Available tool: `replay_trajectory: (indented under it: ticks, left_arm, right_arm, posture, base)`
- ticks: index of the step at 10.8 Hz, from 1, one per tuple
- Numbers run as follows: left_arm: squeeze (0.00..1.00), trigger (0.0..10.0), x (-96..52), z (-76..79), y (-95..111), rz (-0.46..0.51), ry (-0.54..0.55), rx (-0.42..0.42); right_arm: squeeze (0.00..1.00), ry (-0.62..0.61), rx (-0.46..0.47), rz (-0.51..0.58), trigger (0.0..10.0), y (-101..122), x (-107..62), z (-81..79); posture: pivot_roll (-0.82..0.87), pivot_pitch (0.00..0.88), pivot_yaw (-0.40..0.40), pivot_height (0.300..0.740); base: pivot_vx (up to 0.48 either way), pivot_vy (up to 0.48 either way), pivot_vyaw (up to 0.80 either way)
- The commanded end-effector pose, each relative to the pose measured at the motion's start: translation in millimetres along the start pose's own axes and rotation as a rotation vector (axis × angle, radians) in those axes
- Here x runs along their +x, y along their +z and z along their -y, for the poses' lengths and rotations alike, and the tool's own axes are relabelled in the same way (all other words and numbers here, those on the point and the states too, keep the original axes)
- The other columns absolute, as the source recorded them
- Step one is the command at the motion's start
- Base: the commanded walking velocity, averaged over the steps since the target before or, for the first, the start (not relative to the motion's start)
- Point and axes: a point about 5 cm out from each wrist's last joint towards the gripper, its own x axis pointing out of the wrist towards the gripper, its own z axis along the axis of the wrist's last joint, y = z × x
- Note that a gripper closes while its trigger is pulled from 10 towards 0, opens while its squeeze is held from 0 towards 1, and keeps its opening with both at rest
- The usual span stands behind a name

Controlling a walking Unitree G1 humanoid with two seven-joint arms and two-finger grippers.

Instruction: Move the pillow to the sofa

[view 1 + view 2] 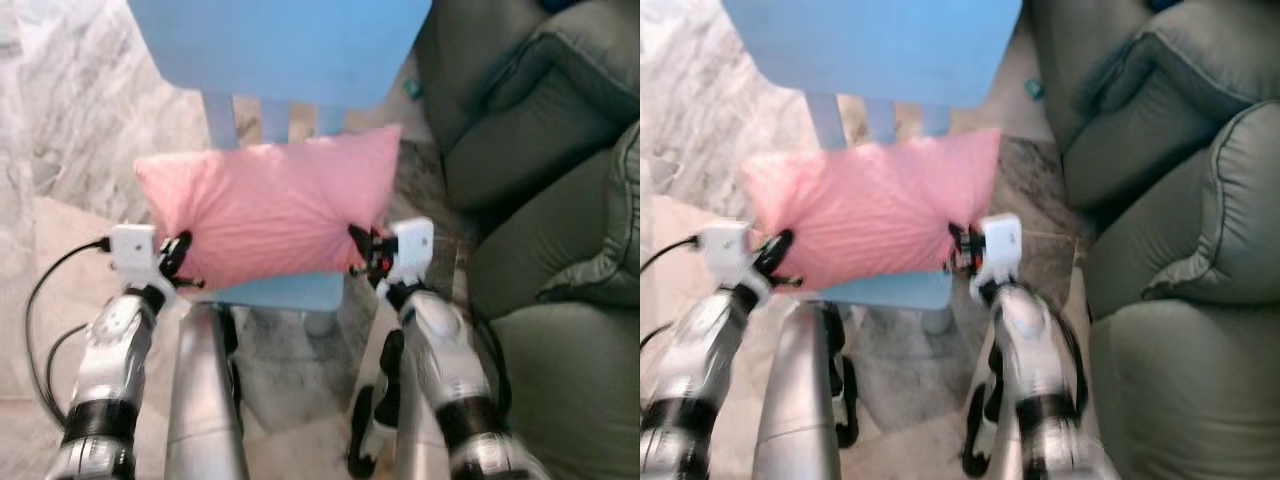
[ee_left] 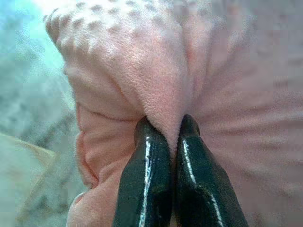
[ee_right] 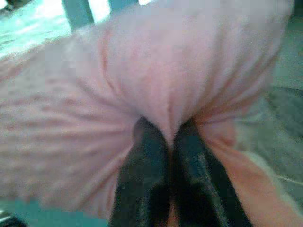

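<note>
Marble floor (image 1: 70, 120), grey-veined, far left; a paler beige patch lies nearer the robot.

Black cable (image 1: 45, 290), looping from the left wrist unit down along the left arm.

Left gripper (image 1: 180, 262), at the near left edge of the pillow. Wrist view: both black fingers (image 2: 147, 179) pressed close together with a fold of pink fabric pinched between them; clenched on the pillow.

Pillow (image 1: 270, 212), pink, soft, rectangular, with a dimpled texture seen close up. It is held between the two grippers, one at each end, in front of the chair's backrest and over its seat; whether it touches the seat cannot be told. Fabric gathers into creases towards each pinch point.

Chair (image 1: 285, 45), light blue, with a broad backrest panel far, vertical slats below it behind the pillow, and the seat's front edge showing just under the pillow.

Right gripper (image 1: 366, 250), at the near right edge of the pillow. Wrist view: two dark fingers (image 3: 142, 184) drawn together on a bunched fold of the pink cloth; clenched on the pillow.

Sofa (image 1: 550, 200), grey-green, thickly cushioned, on the right of the scene, beside the chair and apart from the pillow.
</note>
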Motion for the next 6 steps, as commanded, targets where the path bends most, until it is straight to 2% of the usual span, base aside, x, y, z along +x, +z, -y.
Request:
replay_trajectory:
  ticks: [1, 5, 6]
  left_arm:
    - [0.00, 0.0, -8.6, 2.0, 8.7, 0.048, 0.009, 0.027]
    - [0.00, 0.0, -21.4, 26.9, 24.9, 0.068, -0.052, 0.023]
    - [0.00, 0.0, -20.7, 29.7, 24.0, 0.065, -0.049, 0.007]
  right_arm:
    - [0.00, -0.025, -0.015, 0.043, 0.0, 10.6, -7.9, -1.5]
    - [0.00, -0.212, -0.069, 0.065, 0.0, 28.0, -43.3, 13.3]
    - [0.00, -0.265, -0.052, 0.076, 0.0, 31.4, -47.5, 17.2]
  posture:
    - [-0.01, 0.222, -0.038, 0.540]
    - [-0.03, 0.144, -0.010, 0.540]
    - [-0.04, 0.134, -0.010, 0.540]
  base:
    - [0.000, 0.000, 0.00]
    - [0.000, 0.000, 0.00]
    - [0.000, 0.000, 0.00]
